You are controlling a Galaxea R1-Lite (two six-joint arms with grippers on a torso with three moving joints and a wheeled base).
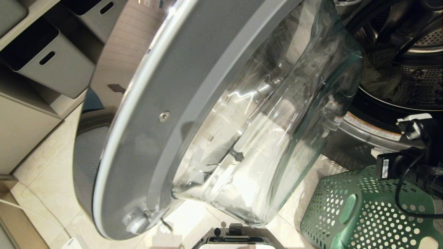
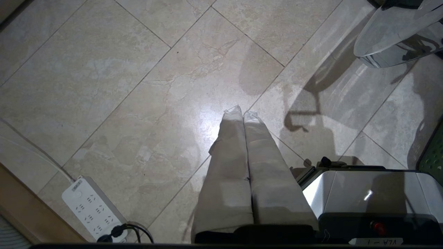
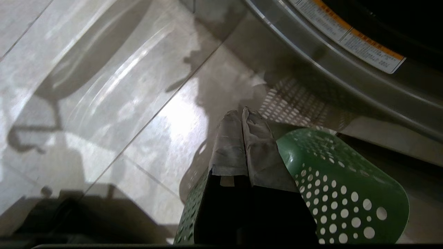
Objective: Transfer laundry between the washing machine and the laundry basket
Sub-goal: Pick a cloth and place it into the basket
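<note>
Washing machine (image 1: pixel 398 114) door (image 1: pixel 207 114) is standing open; laundry (image 1: pixel 380 81) is lying in the drum, between two and three o'clock in the head view. Right gripper (image 3: pixel 241 116), fingers pressed together and empty, is hovering over the laundry basket (image 3: pixel 332 180) rim, nearer the drum. Left gripper (image 2: pixel 241 116), likewise closed, is pointing at the floor (image 2: pixel 121 86).

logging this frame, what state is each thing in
door: swung wide open
drum: open, laundry lying inside
basket: on the floor below the drum, contents not visible
left gripper: shut, empty, over the floor
right gripper: shut, empty, above the basket rim
</note>
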